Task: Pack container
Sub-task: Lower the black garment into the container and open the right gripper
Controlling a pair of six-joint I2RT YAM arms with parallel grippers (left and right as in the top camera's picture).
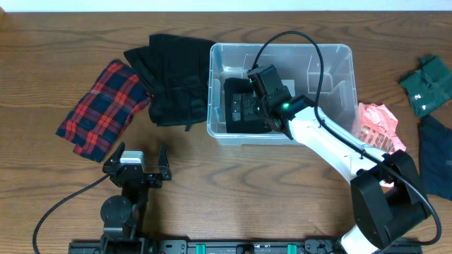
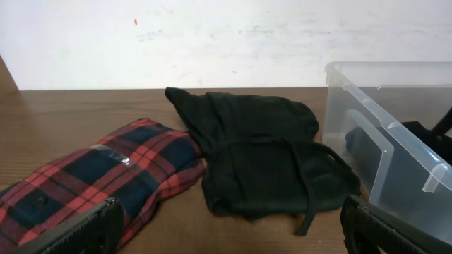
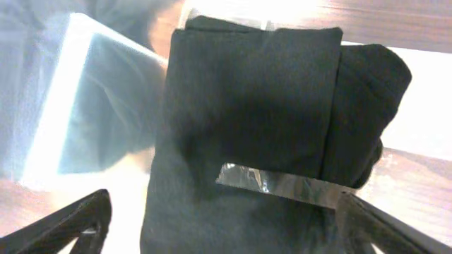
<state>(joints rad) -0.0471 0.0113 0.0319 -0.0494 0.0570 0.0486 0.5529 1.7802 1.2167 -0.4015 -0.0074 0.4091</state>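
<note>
Wooden table (image 1: pixel 212 190), clear container (image 1: pixel 332 63), folded black garment (image 3: pixel 254 113) inside

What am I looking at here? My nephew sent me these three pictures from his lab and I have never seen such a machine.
These are two robot arms at a wooden table, each ending in a two-fingered pincer. One picture looks down from above; the other two come from small cameras on the arms' wrists.

The right pincer reaches down into the container, a clear plastic bin, and stands open just above a folded black garment lying inside. It grips nothing.

The left pincer waits open near the table's front edge, also holding nothing. Its camera looks at a red plaid cloth and a black bundle lying beside the bin.

To the right of the bin lie a pink garment, a green one and a dark blue one.
</note>
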